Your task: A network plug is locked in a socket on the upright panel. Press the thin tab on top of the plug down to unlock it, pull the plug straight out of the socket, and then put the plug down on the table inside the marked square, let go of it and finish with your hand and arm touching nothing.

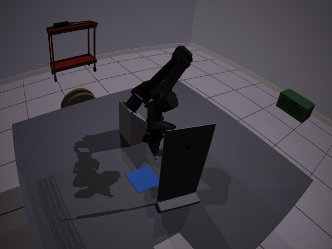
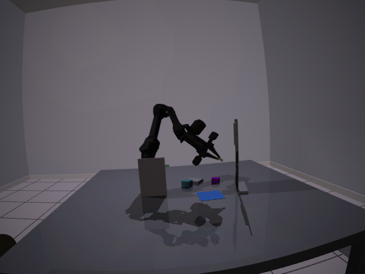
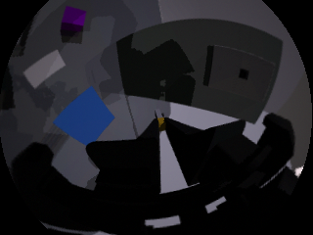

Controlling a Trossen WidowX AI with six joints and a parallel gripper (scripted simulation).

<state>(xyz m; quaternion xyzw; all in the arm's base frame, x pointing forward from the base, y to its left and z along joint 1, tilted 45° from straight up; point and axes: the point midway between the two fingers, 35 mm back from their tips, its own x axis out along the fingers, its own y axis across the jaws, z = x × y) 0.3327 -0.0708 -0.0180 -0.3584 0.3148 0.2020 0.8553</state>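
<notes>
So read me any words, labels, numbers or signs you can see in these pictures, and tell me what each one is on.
None: no readable text in any view.
Panel: only a small dark square socket, no lettering.
Blue square: plain.
Green box: dark slats, no label visible.
Red cart: the things on top are too small to read.

We see a dark glossy worktop (image 2: 294, 212) carrying a blue square (image 2: 210, 195), teal cube (image 2: 186, 183), purple cube (image 2: 215, 180), flat grey block (image 2: 197, 180), upright panel's foot (image 2: 242, 188) and grey pedestal (image 2: 151, 177).
</notes>
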